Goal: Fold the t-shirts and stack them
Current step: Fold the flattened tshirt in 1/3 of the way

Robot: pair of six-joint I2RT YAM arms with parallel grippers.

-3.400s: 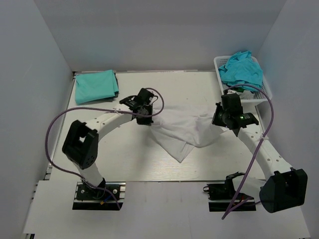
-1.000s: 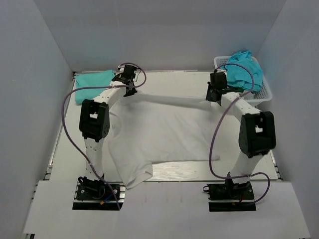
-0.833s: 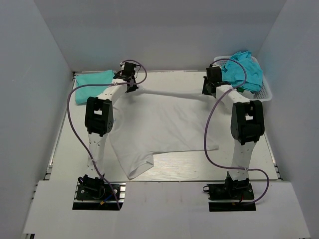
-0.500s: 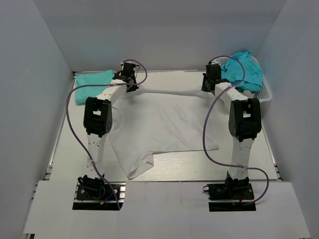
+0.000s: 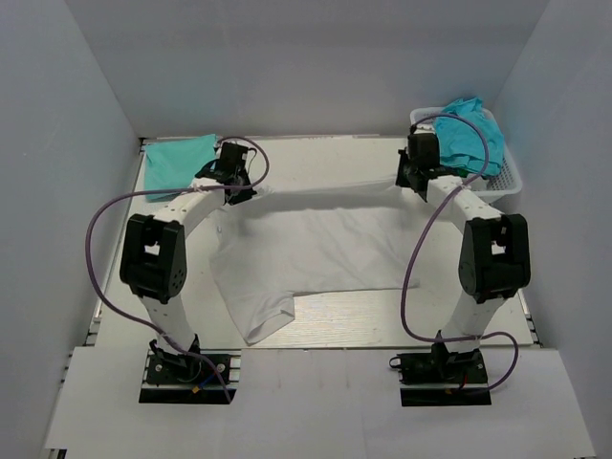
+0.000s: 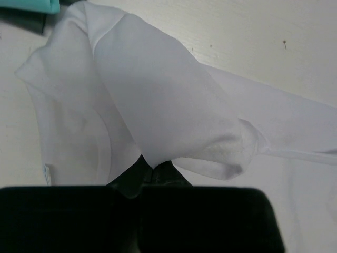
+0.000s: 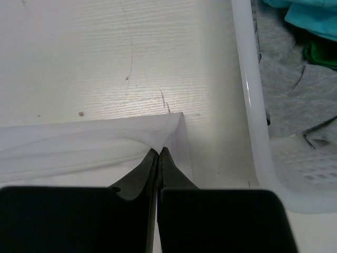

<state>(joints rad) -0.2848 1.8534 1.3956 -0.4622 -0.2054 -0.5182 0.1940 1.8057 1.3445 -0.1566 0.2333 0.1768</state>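
Note:
A white t-shirt (image 5: 316,253) is spread over the middle of the table, its far edge stretched in a line between both grippers. My left gripper (image 5: 239,189) is shut on the shirt's far left corner; in the left wrist view the white cloth (image 6: 168,110) drapes over the closed fingertips (image 6: 154,169). My right gripper (image 5: 413,184) is shut on the far right corner (image 7: 167,132), which is pinched at its fingertips (image 7: 158,153). A folded teal t-shirt (image 5: 177,163) lies at the far left. More teal t-shirts (image 5: 464,139) are heaped in the basket.
The white lattice basket (image 5: 512,177) stands at the far right corner, its rim (image 7: 253,100) close beside my right gripper; grey and teal cloth lies in it. Grey walls enclose the table on three sides. The shirt's near left sleeve (image 5: 263,320) lies by the table's front edge.
Both grippers have come back toward me from the far edge, still holding the shirt's corners; the left one has also moved left. The white shirt now lies flatter on the table.

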